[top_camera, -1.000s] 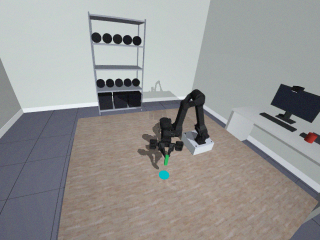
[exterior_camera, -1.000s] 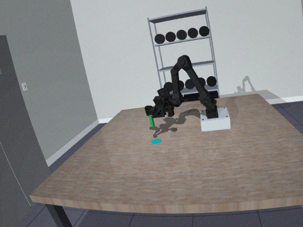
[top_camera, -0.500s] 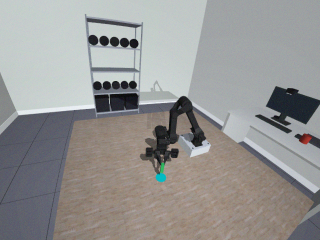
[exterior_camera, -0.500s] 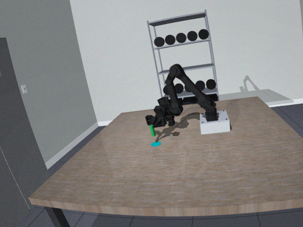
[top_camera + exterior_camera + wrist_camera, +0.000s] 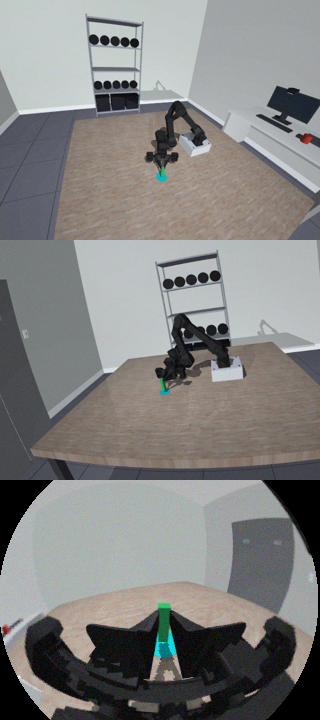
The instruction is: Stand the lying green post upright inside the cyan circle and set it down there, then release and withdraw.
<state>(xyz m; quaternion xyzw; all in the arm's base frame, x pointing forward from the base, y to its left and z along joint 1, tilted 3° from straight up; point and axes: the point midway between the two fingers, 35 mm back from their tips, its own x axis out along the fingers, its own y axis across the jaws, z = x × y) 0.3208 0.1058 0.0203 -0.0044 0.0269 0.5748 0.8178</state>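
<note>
The green post stands upright with its lower end on the cyan circle on the wooden table. My gripper is shut on the post's upper part and reaches down from the arm above it. In the wrist view the post rises between the two dark fingers, with the cyan circle right at its base.
The arm's white base block stands on the table to the right of the circle. A metal shelf with black balls stands at the back wall. A desk with a monitor is at the right.
</note>
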